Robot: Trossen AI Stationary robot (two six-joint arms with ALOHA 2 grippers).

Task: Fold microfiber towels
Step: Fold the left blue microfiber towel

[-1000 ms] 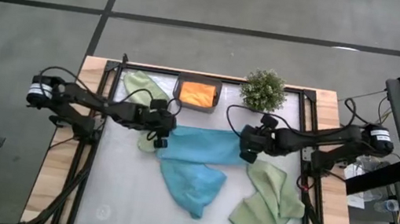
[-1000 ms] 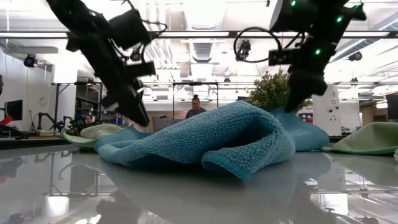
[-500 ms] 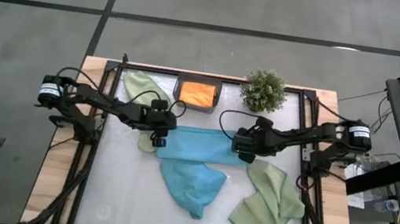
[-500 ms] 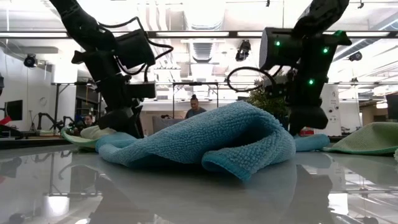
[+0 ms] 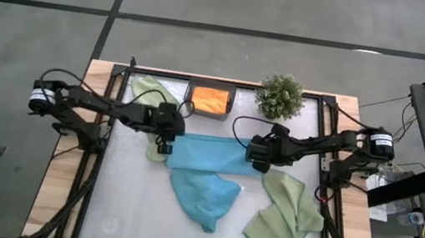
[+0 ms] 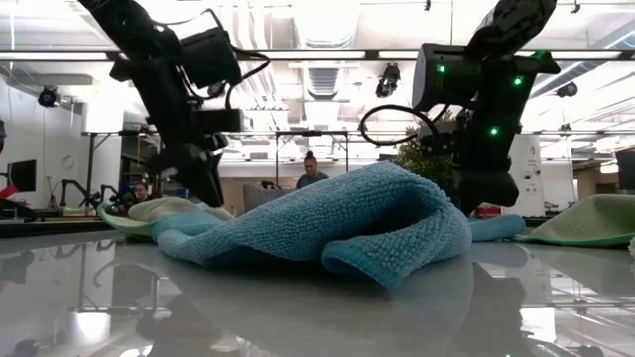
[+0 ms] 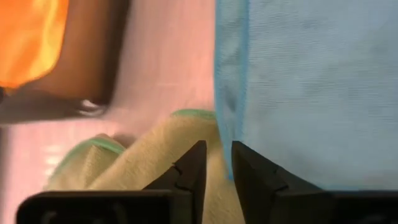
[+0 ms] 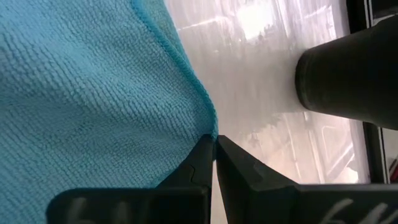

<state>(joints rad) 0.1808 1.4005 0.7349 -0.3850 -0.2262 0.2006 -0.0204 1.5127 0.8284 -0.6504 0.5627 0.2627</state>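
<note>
Teal towel (image 5: 211, 153) lay stretched between both grippers. I saw right gripper (image 8: 215, 144) clamped on its corner. Left gripper (image 7: 214, 163) had jaws narrowly apart astride its edge.

The glossy white table (image 5: 124, 199) carries sage towels (image 5: 287, 215), teal towels (image 5: 201, 193), tray (image 5: 208, 112) and plant (image 5: 280, 95).

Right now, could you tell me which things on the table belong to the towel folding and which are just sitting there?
Part of the job:
- teal towel stretched between left gripper and right gripper
- second teal towel
- green towel at right
- green towel at left
- orange towel

Just lying about:
- dark tray under the orange towel
- potted plant
</note>
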